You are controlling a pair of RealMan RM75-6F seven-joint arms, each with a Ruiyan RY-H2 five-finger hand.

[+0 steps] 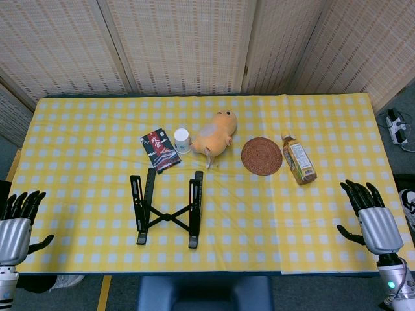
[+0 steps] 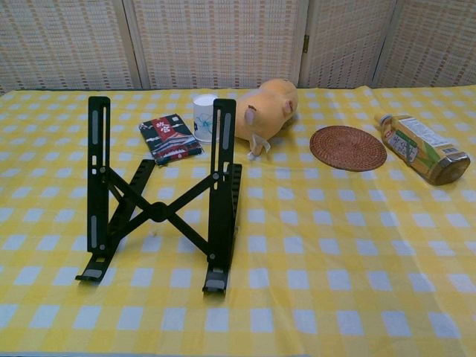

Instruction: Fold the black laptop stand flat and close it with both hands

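Black X-braced laptop stand (image 1: 166, 210) stands unfolded, rails running front-to-back; dark snack packet (image 1: 159, 149) behind it; left hand (image 1: 17, 227) and right hand (image 1: 373, 219) spread wide, empty.

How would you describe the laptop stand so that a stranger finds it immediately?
Start from the yellow checked tablecloth. Near its front edge, left of centre, stands the black laptop stand, in front of the dark packet. It alone is a propped-up frame: two long rails joined by crossed bars.

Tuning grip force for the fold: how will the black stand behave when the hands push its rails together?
The stand is propped open on thin rails joined by a crossed linkage, so it will probably scissor shut rather than flex. It looks light and sits on a smooth tablecloth, so a one-sided push may slide or tip it.
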